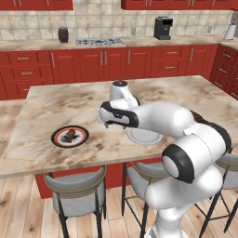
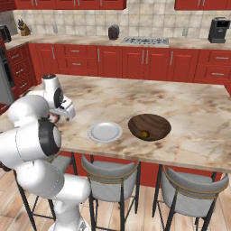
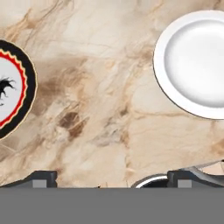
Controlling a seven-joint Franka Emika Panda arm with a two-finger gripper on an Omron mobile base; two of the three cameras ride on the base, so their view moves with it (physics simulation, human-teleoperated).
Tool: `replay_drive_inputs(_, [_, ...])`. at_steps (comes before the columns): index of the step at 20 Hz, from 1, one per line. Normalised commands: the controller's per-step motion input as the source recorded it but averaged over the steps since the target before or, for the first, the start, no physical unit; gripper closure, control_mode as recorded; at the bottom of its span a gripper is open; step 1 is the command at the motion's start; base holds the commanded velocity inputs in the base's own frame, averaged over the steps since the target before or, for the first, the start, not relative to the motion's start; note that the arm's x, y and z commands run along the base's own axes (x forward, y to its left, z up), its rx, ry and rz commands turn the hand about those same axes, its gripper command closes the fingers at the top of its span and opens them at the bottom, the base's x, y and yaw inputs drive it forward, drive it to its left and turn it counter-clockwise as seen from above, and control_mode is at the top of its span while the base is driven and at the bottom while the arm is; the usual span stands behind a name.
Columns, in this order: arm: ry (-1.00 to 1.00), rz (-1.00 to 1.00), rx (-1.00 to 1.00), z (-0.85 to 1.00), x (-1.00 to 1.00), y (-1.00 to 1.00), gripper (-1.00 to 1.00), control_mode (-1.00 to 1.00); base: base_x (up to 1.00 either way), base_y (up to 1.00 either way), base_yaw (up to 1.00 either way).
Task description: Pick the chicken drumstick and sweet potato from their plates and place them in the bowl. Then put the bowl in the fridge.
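A black-rimmed plate (image 1: 69, 136) with a red ring lies on the island's left part, and a brown oblong piece, which looks like the sweet potato (image 1: 70, 135), rests on it. The plain white plate (image 2: 104, 131) is bare. To its right stands the dark wooden bowl (image 2: 149, 127), with a small orange-brown piece inside that looks like the chicken drumstick (image 2: 144, 134). My gripper (image 3: 114, 178) hangs open above the bare marble between the black-rimmed plate (image 3: 15, 87) and the white plate (image 3: 197, 61), holding nothing. In the left base view the gripper (image 1: 106, 122) points down. The fridge is out of view.
Grey bar stools (image 2: 108, 180) stand along the island's near edge. Red cabinets line the far wall, with a cooktop (image 1: 99, 42), a coffee machine (image 1: 163, 28) and a dark jar (image 1: 63, 34) on that counter. My arm hides the bowl in the left base view.
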Motion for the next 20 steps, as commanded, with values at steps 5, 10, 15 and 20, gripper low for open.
replay_drive_inputs(5, [-0.01, 0.0, 0.05, 0.01, 0.13, 0.69, -1.0, -1.0, 0.0, 0.0, 0.0])
replay_drive_inputs(10, [0.0, 0.0, 0.01, 0.01, 0.17, 0.66, -1.0, -1.0, 0.0, 0.0, 0.0])
replay_drive_inputs(15, [0.0, 0.01, 0.0, 0.0, 0.23, 0.58, -1.0, -1.0, 0.0, 0.0, 0.0])
replay_drive_inputs(20, [0.0, 0.0, 0.0, -0.02, 0.22, 0.49, -1.0, -1.0, 0.0, 0.0, 0.0])
